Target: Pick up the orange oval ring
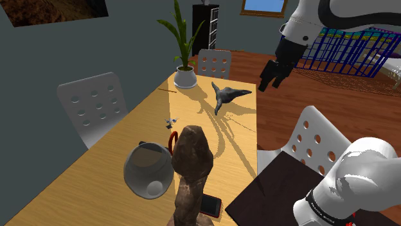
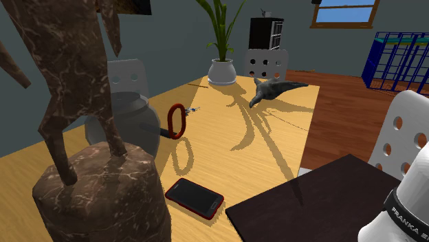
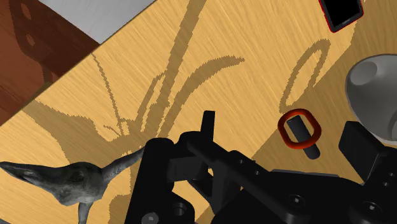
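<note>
This is a home, by the look of it a dining room. A long wooden table (image 1: 128, 131) runs up the middle of the shoulder view, with white perforated chairs (image 1: 93, 106) along its sides and at its far end. A potted plant (image 1: 183, 38) stands on the far end. In the second exterior view a phone (image 2: 194, 197) lies at lower middle and a brown statue (image 2: 89, 137) fills the left. The floor (image 1: 334, 96) is reddish planks and the walls (image 1: 128, 45) are grey-blue. A picture (image 1: 58, 9) hangs at upper left, a window (image 2: 344, 10) shows at upper right, and a black shelf (image 1: 205, 26) stands at top centre.
</note>
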{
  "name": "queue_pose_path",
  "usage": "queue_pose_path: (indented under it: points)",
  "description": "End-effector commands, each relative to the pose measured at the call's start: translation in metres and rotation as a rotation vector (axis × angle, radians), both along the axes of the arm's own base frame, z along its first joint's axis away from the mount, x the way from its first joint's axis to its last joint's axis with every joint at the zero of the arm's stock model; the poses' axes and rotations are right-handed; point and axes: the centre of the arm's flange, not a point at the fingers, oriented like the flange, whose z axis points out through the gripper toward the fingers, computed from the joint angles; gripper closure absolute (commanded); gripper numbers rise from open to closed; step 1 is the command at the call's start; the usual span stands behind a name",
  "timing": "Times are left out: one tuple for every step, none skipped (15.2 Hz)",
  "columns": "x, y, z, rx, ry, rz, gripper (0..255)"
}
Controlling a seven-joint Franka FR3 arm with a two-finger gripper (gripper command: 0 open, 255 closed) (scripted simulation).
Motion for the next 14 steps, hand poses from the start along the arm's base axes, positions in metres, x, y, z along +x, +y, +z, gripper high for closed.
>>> queue_pose_path:
  points:
    - [0.000,0.000,0.000,0.000,0.000,0.000,0]
    - [0.011,0.007,-0.006,-0.002,0.010,-0.010,0]
    - [0.021,0.014,-0.012,-0.003,0.020,-0.019,0]
    - [0.032,0.021,-0.019,-0.005,0.030,-0.029,0]
    - [0.043,0.028,-0.025,-0.006,0.040,-0.039,0]
    - [0.053,0.035,-0.032,-0.008,0.050,-0.049,0]
    - [0.064,0.042,-0.039,-0.009,0.059,-0.058,0]
    - [0.075,0.049,-0.045,-0.011,0.069,-0.068,0]
    - [0.085,0.055,-0.052,-0.012,0.079,-0.078,0]
    - [0.096,0.061,-0.059,-0.014,0.089,-0.088,0]
    - [0.106,0.068,-0.067,-0.015,0.099,-0.097,0]
    - [0.117,0.074,-0.074,-0.017,0.109,-0.107,0]
    - [0.128,0.080,-0.081,-0.018,0.119,-0.117,0]
    - [0.138,0.086,-0.089,-0.020,0.129,-0.127,0]
